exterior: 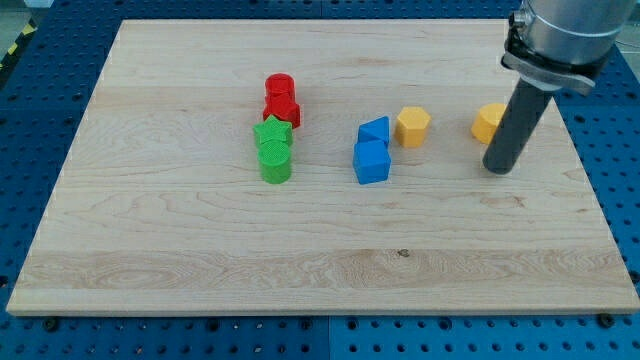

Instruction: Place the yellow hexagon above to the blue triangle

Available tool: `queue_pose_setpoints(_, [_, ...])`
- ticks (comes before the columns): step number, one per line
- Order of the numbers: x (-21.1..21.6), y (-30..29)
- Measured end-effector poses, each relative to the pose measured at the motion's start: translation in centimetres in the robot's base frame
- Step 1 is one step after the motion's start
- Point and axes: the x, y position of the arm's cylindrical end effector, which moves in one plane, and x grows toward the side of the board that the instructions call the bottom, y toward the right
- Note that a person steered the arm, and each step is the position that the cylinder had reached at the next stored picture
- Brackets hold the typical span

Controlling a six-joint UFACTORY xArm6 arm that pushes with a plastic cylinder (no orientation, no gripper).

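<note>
The yellow hexagon (412,127) lies right of centre on the wooden board (200,240), touching or nearly touching the right side of the blue triangle (374,131). A blue cube (371,162) sits just below the triangle. My tip (499,169) stands at the view's right, well to the right of and slightly below the hexagon, apart from it. A second yellow block (488,122) lies just above and left of the tip, partly hidden by the rod.
A red cylinder (279,87) and a red block (284,110) sit left of centre, with a green star (272,133) and a green cylinder (275,163) right below them. A blue pegboard surface (620,200) surrounds the board.
</note>
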Motion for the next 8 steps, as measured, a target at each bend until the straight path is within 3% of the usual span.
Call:
queue_pose_setpoints(4, [3.9,-0.4])
queue_pose_setpoints(8, [-4.0,-5.5])
